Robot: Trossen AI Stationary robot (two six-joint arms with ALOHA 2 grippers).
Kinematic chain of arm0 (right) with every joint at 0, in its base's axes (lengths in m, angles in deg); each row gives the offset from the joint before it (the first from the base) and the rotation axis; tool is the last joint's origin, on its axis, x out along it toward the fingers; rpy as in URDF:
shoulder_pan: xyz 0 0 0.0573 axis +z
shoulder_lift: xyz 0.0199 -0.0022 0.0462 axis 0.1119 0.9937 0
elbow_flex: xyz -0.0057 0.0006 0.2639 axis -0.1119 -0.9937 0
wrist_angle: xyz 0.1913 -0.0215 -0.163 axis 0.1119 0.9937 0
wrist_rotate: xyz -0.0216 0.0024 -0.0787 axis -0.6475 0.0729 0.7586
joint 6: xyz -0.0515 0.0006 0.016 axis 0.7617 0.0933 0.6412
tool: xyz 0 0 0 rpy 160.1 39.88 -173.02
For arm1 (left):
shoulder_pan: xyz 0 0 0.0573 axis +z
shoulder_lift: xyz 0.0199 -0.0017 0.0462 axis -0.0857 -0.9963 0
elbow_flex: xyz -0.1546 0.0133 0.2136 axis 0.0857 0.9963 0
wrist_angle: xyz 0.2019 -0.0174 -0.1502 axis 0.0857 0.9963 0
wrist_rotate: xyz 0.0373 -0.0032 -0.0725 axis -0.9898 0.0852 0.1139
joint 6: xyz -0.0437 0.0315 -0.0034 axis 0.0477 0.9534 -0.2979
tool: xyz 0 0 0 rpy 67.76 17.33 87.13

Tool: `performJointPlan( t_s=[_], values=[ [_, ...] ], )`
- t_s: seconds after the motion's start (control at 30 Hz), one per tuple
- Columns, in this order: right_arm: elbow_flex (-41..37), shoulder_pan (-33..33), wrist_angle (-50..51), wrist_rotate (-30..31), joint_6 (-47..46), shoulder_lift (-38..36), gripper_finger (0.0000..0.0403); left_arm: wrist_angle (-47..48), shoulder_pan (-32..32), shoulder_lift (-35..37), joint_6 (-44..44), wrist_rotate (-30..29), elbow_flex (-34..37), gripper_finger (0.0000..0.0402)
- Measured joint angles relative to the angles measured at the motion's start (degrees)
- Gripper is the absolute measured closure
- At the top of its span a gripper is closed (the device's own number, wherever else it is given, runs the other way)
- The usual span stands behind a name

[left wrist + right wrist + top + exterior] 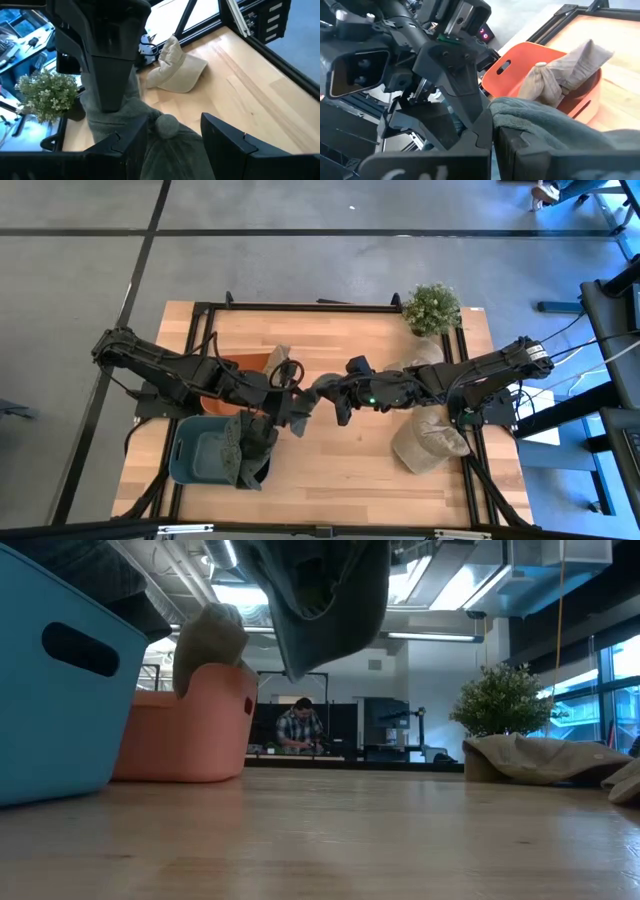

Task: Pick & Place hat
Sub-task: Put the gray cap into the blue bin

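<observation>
A grey-green hat (pixel 322 388) with a cloth-covered button on its crown hangs above the table middle, clear of the wood in the low view (pixel 320 590). My right gripper (pixel 493 131) reaches in from the table's right and is shut on it. My left gripper (pixel 172 137) comes from the left and is open, one finger on each side of the hat's button end. In the high view the two grippers meet at the hat, the left (pixel 297 418) and the right (pixel 340 400). My right gripper pinches a fold of the hat's cloth (pixel 530 117) between its two fingers, coming roughly level from the table's right. The hat is lifted clear and droops below the fingers. My left gripper's open fingers (pixel 127 145) flank the button end; whether they touch the cloth I cannot tell.
A blue bin (pixel 190 455) with dark cloth in it stands at the near left. An orange bin (pixel 228 370) behind it holds a beige hat (pixel 208 640). Two beige hats (pixel 430 445) (pixel 425 355) lie at the right, with a potted plant (pixel 432 308) at the far right corner. A person sits in the room beyond.
</observation>
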Motion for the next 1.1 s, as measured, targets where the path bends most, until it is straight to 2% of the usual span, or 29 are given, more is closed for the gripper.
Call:
performJointPlan(
  t_s=[0.27, 0.5, 0.8, 0.97, 1.1],
  values=[
    [0.0, 0.0, -0.6, -0.1, -0.1, 0.5, 0.0398, 0.0, 0.0, 0.0, -0.4, -0.1, 0.0, 0.0224],
    [0.0, 0.0, -2.5, -1.6, -0.2, 0.6, 0.0397, 0.4, 0.0, 0.0, 9.7, -0.6, 0.0, 0.0224],
    [0.0, -0.1, -3.3, -1.9, -6.3, 0.7, 0.0397, 0.2, -0.5, 0.0, 17.6, -9.9, 0.1, 0.0224],
    [0.0, -0.1, -3.3, -2.8, -9.0, 0.7, 0.0397, -0.2, -0.5, -0.7, 23.0, -11.3, 0.1, 0.0224],
    [0.0, -0.1, -3.5, -3.0, -9.0, 0.7, 0.0396, -1.3, -1.3, -1.1, 23.0, -12.8, 0.1, 0.0227]
  ],
)
